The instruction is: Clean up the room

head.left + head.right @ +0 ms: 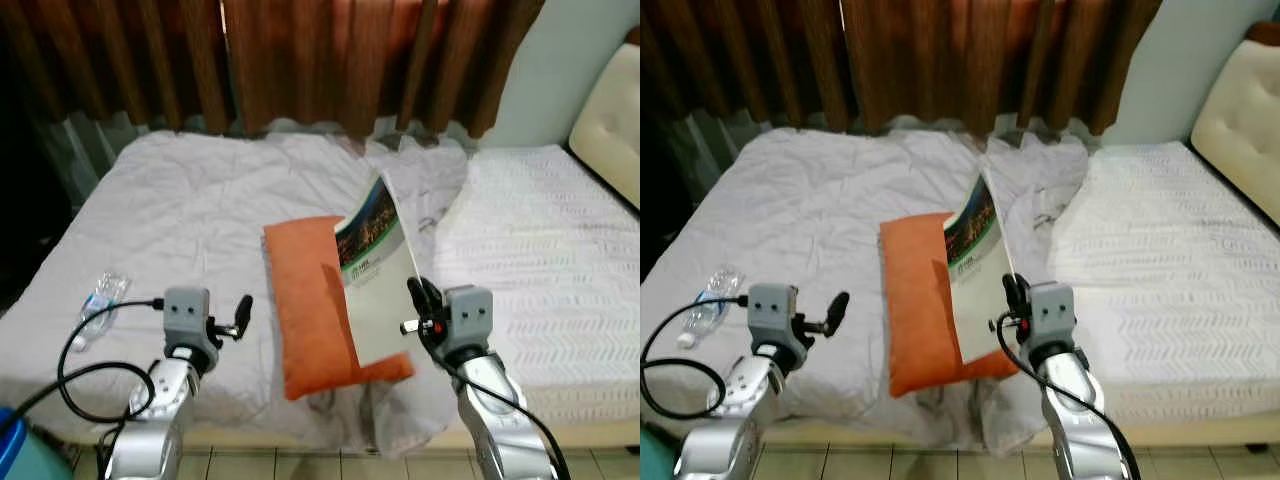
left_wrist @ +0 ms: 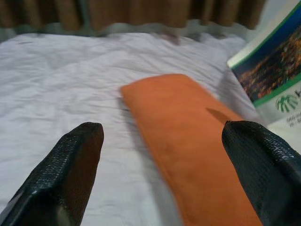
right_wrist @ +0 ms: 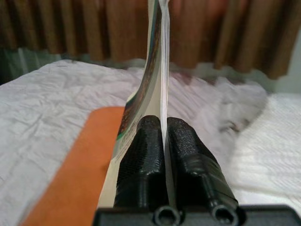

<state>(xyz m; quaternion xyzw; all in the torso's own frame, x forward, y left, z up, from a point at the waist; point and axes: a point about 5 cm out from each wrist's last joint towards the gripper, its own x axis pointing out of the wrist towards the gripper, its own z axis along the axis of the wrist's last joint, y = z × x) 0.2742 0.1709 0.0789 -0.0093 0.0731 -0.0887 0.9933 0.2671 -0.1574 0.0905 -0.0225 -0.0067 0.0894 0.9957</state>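
A bedroom in a home. A wide bed (image 1: pixel 200 215) with a crumpled pale grey sheet takes up the middle, and a white textured quilt (image 1: pixel 545 250) covers its right side. A cream padded headboard (image 1: pixel 610 115) stands at the far right. Heavy brown pleated curtains (image 1: pixel 330 60) hang along the far wall, and pale floor tiles (image 1: pixel 300 465) show at the near edge.

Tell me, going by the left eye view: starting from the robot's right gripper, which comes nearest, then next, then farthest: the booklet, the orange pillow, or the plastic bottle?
1. The booklet: pinched upright in the right gripper itself.
2. The orange pillow: lying on the bed just to the gripper's left, under the booklet.
3. The plastic bottle: far across the bed, near its left edge, beyond the left gripper.
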